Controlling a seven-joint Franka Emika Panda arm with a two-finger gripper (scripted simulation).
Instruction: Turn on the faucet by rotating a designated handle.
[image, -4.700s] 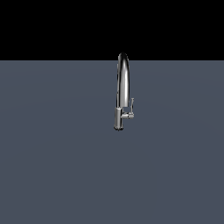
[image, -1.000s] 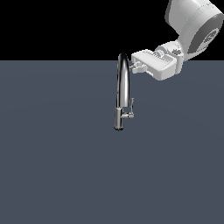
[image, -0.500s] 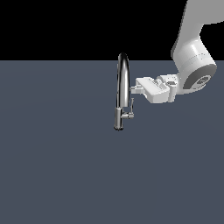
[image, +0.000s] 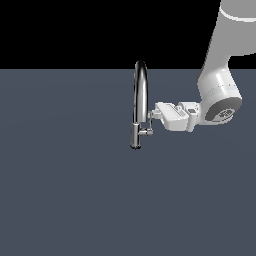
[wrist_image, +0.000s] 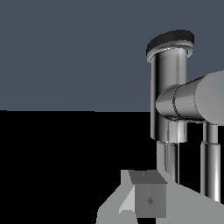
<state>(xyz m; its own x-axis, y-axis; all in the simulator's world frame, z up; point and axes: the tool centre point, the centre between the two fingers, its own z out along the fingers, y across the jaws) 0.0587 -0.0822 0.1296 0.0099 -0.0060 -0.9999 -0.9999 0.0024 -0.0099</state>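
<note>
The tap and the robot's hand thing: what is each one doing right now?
Faucet: standing upright, no water showing.
Handle: sticking up from its side stub, next to the spout.
End effector: lying sideways, its tip right at the handle; whether it touches or grips, I cannot tell.
</note>
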